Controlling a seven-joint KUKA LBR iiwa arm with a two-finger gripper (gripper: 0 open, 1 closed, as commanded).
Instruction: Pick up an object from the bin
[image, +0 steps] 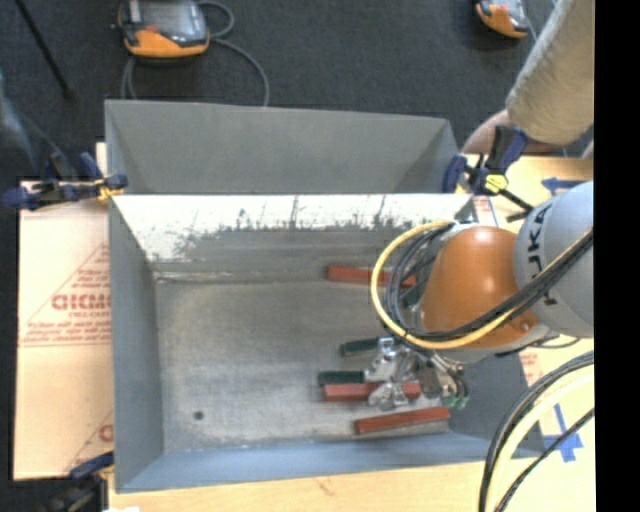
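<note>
gripper (394, 384) over red-green bar (342, 387), red bar (400, 423) just beside it

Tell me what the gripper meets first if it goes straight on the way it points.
Likely the red-brown bar under the gripper, low right in the bin; height above it is unclear.

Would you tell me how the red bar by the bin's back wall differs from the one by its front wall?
The back red bar runs under the arm's orange cover, away from the gripper; the front red bar shows whole, beside the gripper. Both are slim, reddish.
</note>
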